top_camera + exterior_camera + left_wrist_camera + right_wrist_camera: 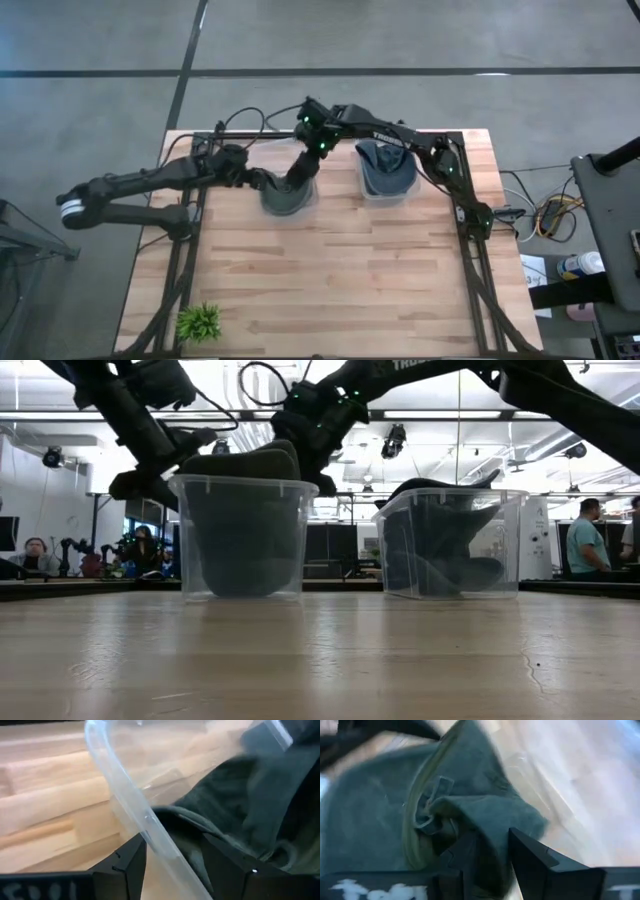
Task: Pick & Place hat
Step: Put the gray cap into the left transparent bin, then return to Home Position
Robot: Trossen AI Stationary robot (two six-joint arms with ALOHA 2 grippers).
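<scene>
1. Two clear bins stand side by side near the table's [330,290] far edge: the left bin [243,538] and the right bin [452,543].
2. A dark hat [288,196] fills the left bin, its top bulging above the rim.
3. The right gripper [492,852] is over this bin; hat cloth sits pinched between its nearly closed fingers.
4. The left gripper [172,862] is at the bin's left side, fingers apart, straddling the bin's wall, with hat cloth just beyond the inner finger.
5. A second hat [385,168] lies in the right bin.
</scene>
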